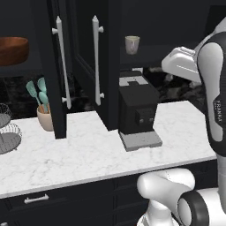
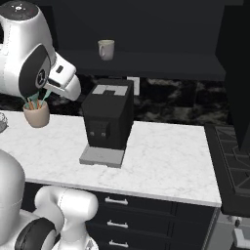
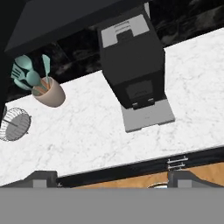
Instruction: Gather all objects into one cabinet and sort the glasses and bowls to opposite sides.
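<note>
My tool [image 3: 112, 183] was spread wide and empty above the desk [image 1: 88, 150], far from the mug [image 1: 132, 44] on the open cabinet's shelf [image 1: 150, 55] and the wooden bowl [image 1: 13, 50] leftward, so reaching up I risked clipping a door [image 1: 95, 66].

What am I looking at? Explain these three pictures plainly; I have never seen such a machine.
This is a white robot arm on a driving base in a simulated kitchen. Two pictures come from cameras on the base, behind the arm to its left and right; the third looks down from its hand. On the marble counter stand a black coffee machine, a beige pot of teal utensils and a wire basket. On dark shelves above, past an open cabinet door, sit a pale mug and, further left, a wooden bowl. The gripper is open and holds nothing.
</note>
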